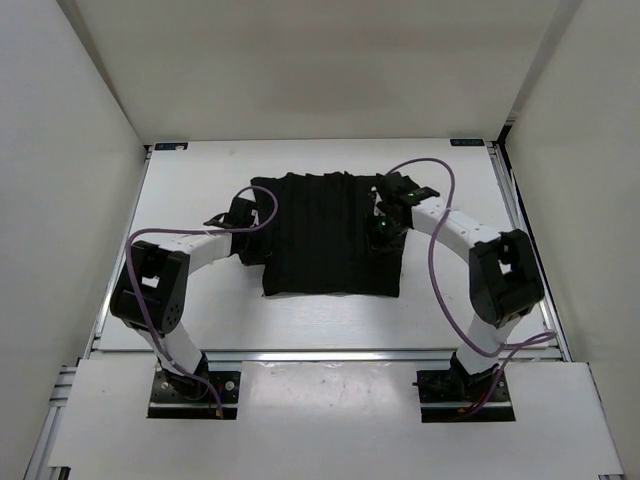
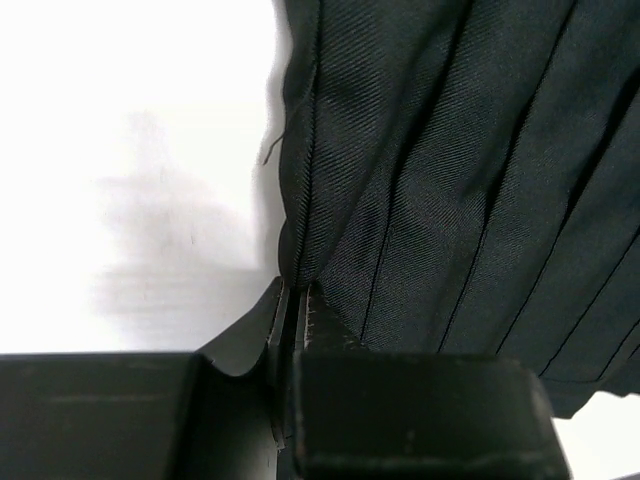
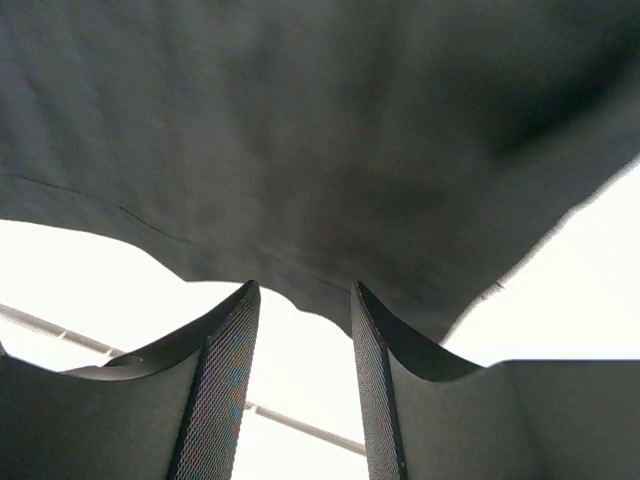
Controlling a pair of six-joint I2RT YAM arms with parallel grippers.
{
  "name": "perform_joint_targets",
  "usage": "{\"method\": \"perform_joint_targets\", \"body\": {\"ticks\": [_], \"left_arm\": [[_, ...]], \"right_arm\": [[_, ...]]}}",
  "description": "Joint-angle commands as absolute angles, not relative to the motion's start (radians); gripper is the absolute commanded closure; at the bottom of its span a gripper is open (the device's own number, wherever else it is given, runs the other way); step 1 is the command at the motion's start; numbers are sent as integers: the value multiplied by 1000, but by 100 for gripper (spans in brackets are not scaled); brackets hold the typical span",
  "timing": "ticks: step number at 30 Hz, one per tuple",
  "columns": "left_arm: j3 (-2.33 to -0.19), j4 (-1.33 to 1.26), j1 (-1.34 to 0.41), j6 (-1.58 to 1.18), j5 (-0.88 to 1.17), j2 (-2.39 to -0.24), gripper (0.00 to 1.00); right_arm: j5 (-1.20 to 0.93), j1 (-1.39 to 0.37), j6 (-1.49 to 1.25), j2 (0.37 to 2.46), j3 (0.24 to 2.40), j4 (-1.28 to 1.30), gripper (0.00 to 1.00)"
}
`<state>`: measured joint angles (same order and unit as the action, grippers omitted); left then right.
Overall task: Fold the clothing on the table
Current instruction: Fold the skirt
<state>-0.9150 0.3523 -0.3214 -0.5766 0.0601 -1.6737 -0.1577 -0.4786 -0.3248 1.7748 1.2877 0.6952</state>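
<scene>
Well, the cloth [image 1: 325, 235] lies spread in a rough square at the middle of the table [image 1: 190, 190], ridged with lengthwise creases, with an arm bent in on each side. From above, both claws are black against black, so how their jaws stand is lost. The left claw [image 1: 245, 215] sits at the cloth's left edge. The right claw [image 1: 383, 228] is over its right part, toward the near corner.

The wrist cameras tell more. The left one shows its fingers all but together, with only a thin slit between them. The cloth's stitched edge runs down right into that slit, and bare table lies to its left. The edge is pinched between the fingers. The right one shows its two fingers standing well apart, bright table showing between them and nothing in the gap. The cloth's uneven edge fills the view just beyond the tips.
</scene>
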Motion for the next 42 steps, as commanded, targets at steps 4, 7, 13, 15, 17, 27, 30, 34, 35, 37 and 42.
{"method": "perform_joint_targets", "body": {"ticks": [4,7,13,15,17,27,30,34,35,37,42], "left_arm": [[-928,336,-299,-595,46,-1645,86],[-864,284,-272,-612,90,-1568,31],[-844,311,-244,-554,164,-1456,1],[-824,354,-230,-554,169,-1405,1],[-754,354,-222,-572,186,-1359,4],[-468,213,-255,-729,290,-1250,22],[-451,157,-233,-753,304,-1278,25],[-463,107,-221,-764,308,-1310,36],[-466,109,-221,-768,307,-1310,42],[-466,86,-210,-775,304,-1328,74],[-446,38,-212,-799,320,-1348,84]], "right_arm": [[-69,-367,-347,1579,1122,721,52],[-112,-307,-354,1522,1016,683,53],[-138,-256,-370,1462,936,652,53],[-135,-244,-364,1448,928,657,53],[-141,-233,-367,1445,927,649,53],[-166,-201,-402,1444,888,592,56],[-178,-196,-408,1448,890,575,56],[-170,-207,-403,1460,893,583,58],[-173,-201,-408,1459,890,587,58],[-187,-193,-408,1459,874,574,58],[-202,-192,-416,1468,850,566,58]]}}
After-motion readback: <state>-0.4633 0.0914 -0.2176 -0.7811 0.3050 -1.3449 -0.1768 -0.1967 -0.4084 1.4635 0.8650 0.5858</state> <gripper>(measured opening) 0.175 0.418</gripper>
